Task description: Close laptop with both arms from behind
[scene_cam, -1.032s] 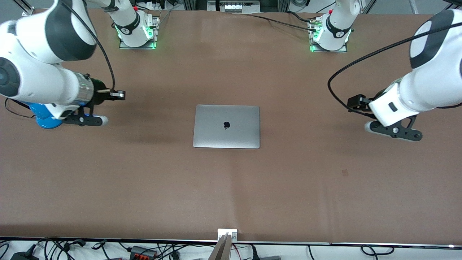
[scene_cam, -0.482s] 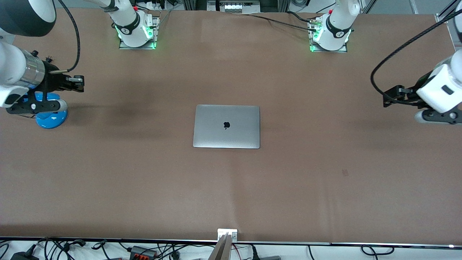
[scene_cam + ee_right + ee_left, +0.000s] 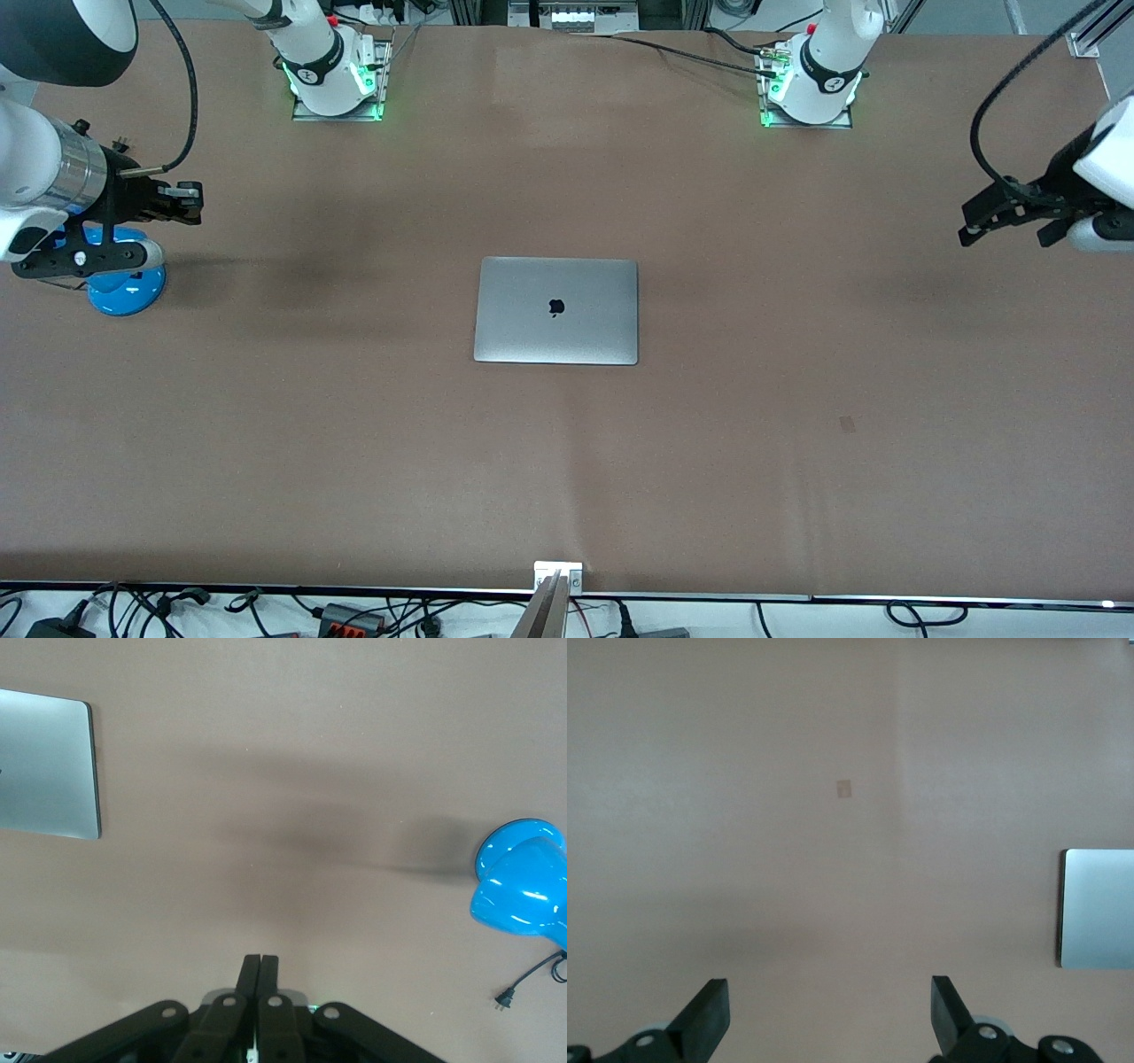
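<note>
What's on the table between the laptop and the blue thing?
Nothing: in the front view, only bare brown table lies between the laptop and the blue thing.

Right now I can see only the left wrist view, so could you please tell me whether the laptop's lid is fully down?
Observer: Yes, the laptop lies shut and flat, logo upward, in the middle of the table.
Operator: Thank you. Where is the right gripper?
Observer: The right gripper hangs over the right arm's end of the table, fingers shut.
Operator: Is anything on the table near it?
Observer: A blue object with a corded plug sits there, well apart from the laptop.
</note>
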`<state>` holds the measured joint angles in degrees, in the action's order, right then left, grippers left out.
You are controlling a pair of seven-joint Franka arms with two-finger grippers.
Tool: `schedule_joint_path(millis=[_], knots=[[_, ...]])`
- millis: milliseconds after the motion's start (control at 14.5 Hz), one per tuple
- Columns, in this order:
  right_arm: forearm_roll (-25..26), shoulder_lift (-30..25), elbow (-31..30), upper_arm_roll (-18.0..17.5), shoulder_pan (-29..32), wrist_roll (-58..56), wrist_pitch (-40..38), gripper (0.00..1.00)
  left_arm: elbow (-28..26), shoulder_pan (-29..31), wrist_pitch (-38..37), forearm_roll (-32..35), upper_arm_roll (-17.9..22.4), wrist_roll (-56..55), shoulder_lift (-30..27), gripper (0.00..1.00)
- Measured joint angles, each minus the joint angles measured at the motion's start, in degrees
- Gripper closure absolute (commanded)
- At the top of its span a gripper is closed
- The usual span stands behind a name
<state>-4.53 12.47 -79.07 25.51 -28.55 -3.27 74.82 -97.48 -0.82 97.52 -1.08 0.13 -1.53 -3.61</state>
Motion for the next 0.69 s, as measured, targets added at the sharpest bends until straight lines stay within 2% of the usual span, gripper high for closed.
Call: schedule_joint_path(millis=[138,550,619,688], knots=[[0.0,0.03,0.0,0.04,0.62,0.0,0.0,0.0,-1.91,0.01,0.24,0.0,0.19,0.0,-1.29,0.0],[0.0,0.04,0.14,-0.26,2.52,-0.02,0.27,0.0,-2.18,-0.64,0.24,-0.01,-0.01,0.0,-1.3,0.0],[0.06,0.01,0.57,-1.6,3.89,-0.02,0.53,0.0,-2.18,-0.79,0.24,-0.01,-0.01,0.0,-1.3,0.0],[0.36,-0.05,1.29,-4.91,6.98,-0.02,0.81,0.0,-2.18,-0.89,0.24,-0.01,-0.01,0.0,-1.3,0.0]])
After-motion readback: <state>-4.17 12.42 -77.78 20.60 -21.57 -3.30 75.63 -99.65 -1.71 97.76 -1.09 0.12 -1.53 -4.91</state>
